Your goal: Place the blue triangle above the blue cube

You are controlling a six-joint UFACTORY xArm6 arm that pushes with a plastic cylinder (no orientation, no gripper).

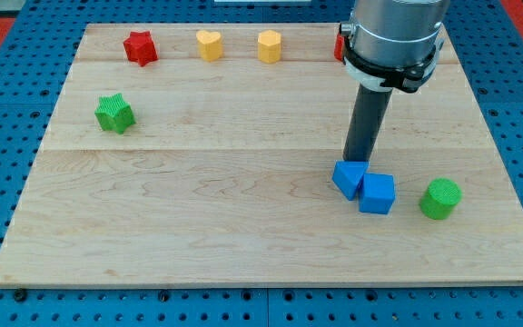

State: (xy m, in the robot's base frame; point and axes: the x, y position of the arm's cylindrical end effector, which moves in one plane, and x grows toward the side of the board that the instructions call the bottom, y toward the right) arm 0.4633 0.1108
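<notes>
The blue triangle lies right of the board's middle, touching the blue cube on the cube's upper left side. My tip stands at the triangle's top edge, touching it or very close to it. The rod rises from there toward the view's top, into the arm's grey body.
A green cylinder sits right of the blue cube. A green star is at the left. Along the top edge stand a red star, a yellow heart, a yellow hexagon and a red block, mostly hidden behind the arm.
</notes>
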